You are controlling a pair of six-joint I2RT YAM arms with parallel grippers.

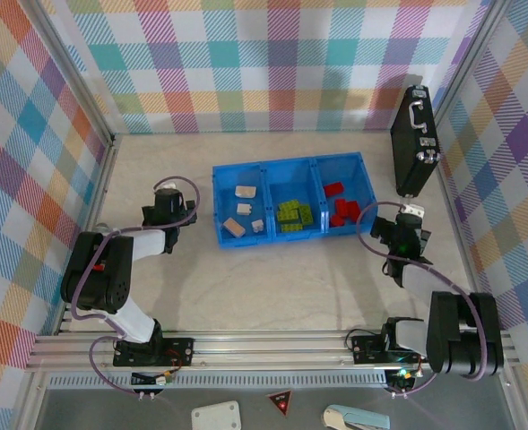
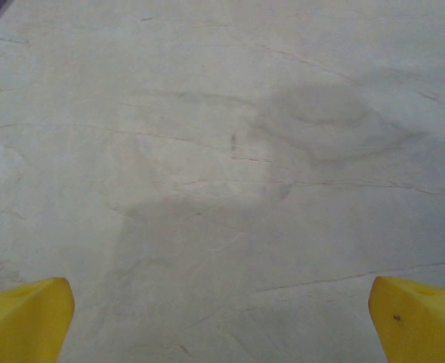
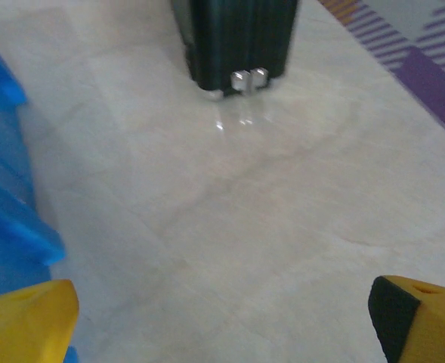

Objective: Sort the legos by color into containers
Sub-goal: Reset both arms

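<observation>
The blue three-compartment container (image 1: 265, 170) sits mid-table. Its left cell holds several beige legos (image 1: 243, 211), the middle cell lime green legos (image 1: 294, 214), the right cell red legos (image 1: 340, 207). My left gripper (image 1: 166, 195) rests left of the bin, open, its yellow fingertips (image 2: 26, 318) wide apart over bare table. Just right of the bin, my right gripper (image 1: 411, 215) is open too, with yellow fingertips (image 3: 27, 321) spread and nothing between them. The bin's blue wall (image 3: 3, 197) lies at the left edge of the right wrist view.
A black case with a metal handle (image 1: 413, 139) stands at the back right, ahead of my right gripper (image 3: 237, 38). Plaid walls enclose the table on three sides. Bare marble-look table lies in front of the bin.
</observation>
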